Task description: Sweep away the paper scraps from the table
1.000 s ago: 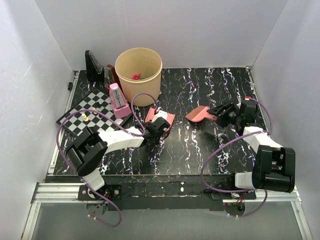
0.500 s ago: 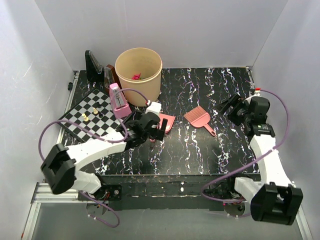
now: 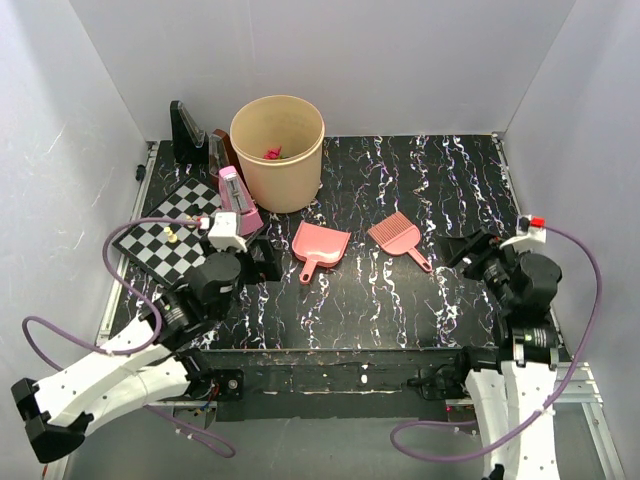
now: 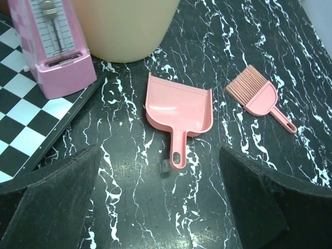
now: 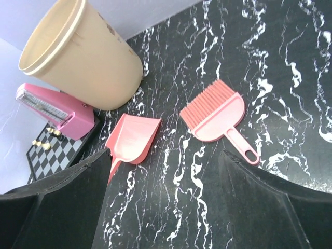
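Observation:
The only paper scraps (image 3: 271,153) I see are magenta bits inside the beige bucket (image 3: 277,150). A pink dustpan (image 3: 320,248) (image 4: 180,109) (image 5: 132,137) and a pink brush (image 3: 398,238) (image 4: 258,93) (image 5: 215,114) lie flat on the black veined table (image 3: 400,300), apart from each other. My left gripper (image 3: 258,262) (image 4: 158,161) stands open well above the table, left of the dustpan's handle, holding nothing. My right gripper (image 3: 465,248) (image 5: 166,155) is open well above the table, right of the brush's handle, also holding nothing.
A chessboard (image 3: 170,240) (image 4: 21,119) with a few pieces lies at the left. A pink metronome (image 3: 238,200) (image 4: 52,46) stands on its edge beside the bucket. Dark upright objects (image 3: 185,130) stand at the back left. White walls enclose three sides.
Both grippers opened, letting go of the dustpan and the brush, which now lie on the table. Both arms rose well above the table.

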`<move>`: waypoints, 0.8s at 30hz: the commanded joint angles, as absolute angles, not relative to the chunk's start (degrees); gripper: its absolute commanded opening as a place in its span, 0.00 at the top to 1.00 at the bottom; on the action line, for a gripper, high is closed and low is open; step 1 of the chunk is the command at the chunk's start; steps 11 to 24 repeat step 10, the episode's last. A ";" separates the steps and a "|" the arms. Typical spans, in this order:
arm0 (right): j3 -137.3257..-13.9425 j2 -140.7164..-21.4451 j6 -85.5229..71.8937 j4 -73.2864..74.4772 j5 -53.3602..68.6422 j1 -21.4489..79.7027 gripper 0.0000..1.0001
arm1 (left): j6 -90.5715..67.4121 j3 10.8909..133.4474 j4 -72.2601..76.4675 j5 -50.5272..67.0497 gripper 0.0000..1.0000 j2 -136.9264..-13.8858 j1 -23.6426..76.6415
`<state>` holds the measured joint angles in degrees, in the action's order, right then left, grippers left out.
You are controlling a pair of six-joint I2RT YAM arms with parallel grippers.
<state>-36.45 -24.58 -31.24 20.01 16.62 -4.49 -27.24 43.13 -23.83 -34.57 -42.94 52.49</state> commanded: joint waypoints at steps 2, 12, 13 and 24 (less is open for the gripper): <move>-32.79 -15.75 -29.10 21.43 9.95 -4.66 0.09 | -29.62 38.59 -23.55 -38.06 0.02 -39.12 53.00; -32.34 -13.36 -27.51 25.57 8.53 -4.75 0.09 | -28.39 38.32 -23.55 -32.87 0.02 -39.64 53.00; -32.34 -13.36 -27.51 25.57 8.53 -4.75 0.09 | -28.39 38.32 -23.55 -32.87 0.02 -39.64 53.00; -32.34 -13.36 -27.51 25.57 8.53 -4.75 0.09 | -28.39 38.32 -23.55 -32.87 0.02 -39.64 53.00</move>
